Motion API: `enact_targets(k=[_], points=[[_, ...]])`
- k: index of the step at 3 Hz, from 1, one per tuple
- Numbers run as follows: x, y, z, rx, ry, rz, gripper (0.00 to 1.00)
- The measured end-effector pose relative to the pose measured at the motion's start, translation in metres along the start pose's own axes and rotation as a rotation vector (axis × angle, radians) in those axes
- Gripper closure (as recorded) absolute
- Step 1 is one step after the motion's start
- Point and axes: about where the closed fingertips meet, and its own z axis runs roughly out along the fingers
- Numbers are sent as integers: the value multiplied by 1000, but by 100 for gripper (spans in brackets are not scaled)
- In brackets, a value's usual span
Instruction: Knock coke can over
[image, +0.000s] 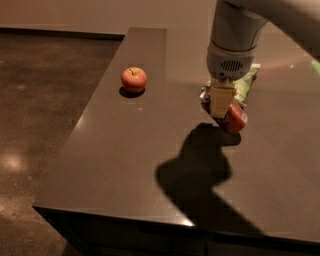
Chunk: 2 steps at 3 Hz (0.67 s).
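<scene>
The red coke can (235, 117) is tilted in my opening gripper, just above the right middle of the dark table (125, 165), with its silver top toward the upper left, partly hidden by my gripper. My gripper (222, 101) hangs straight over the can, its tan finger against the can's left part. A red apple (133, 79) sits upright to the left, well apart. A green snack bag (243, 84) lies just behind the can.
The table's left edge runs diagonally from the far middle to the near left, with dark floor (40, 100) beyond it. My arm's shadow (200, 175) falls on the table in front of the can.
</scene>
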Motion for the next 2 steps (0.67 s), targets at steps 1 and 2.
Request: enact_targets(k=[1, 2], points=[[1, 0, 7, -9, 17, -3, 15], [3, 2, 13, -21, 30, -2, 0]])
